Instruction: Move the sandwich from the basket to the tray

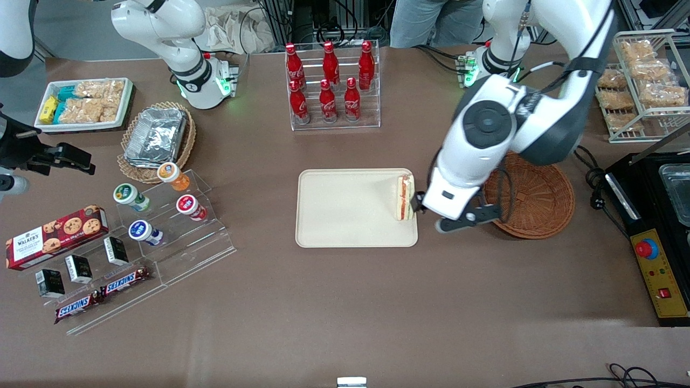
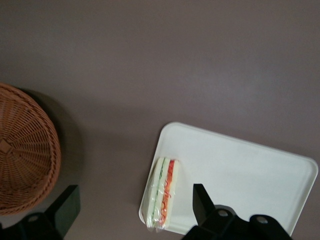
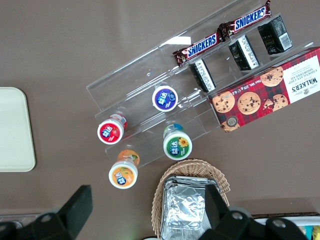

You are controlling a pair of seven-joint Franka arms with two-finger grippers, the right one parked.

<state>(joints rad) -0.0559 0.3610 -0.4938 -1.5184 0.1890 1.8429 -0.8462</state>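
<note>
We see the tray (image 1: 350,207) on the table with the sandwich (image 1: 404,197) standing on edge at its three o'clock rim, a light, soft wedge in slippery wrap best pinched gently across its bread faces, while our tool (image 2: 135,202) hovers above it, spread wide and empty, near the basket (image 1: 539,202).

The sandwich (image 2: 162,192) lies on the cream tray (image 2: 240,175), close against the tray's edge nearest the basket (image 2: 25,155), its red and green filling stripes showing through a clear wrap. The gripper (image 2: 134,202) hovers above it with its dark fingers (image 2: 67,205) spread wide, one over the brown counter (image 2: 160,60) beside the basket (reddish-brown wicker, only partly in view), the other over the tray; neither touches the sandwich.
</note>
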